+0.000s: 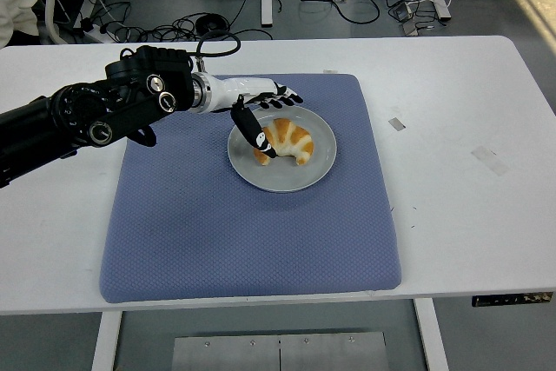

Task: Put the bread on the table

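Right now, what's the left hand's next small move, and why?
Probably close the left hand around the croissant: the thumb is already at its left end, the other fingers are spread just behind it, and it still lies on the grey plate.

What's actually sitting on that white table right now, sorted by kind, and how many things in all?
Bread: 1, a croissant on the plate
Plate: 1, grey, on the mat
Mat: 1, blue, on the table
Strips of tape: 2, one and another, right of the mat
Robot hand: 1, the left hand, over the plate's left side
Total: 6
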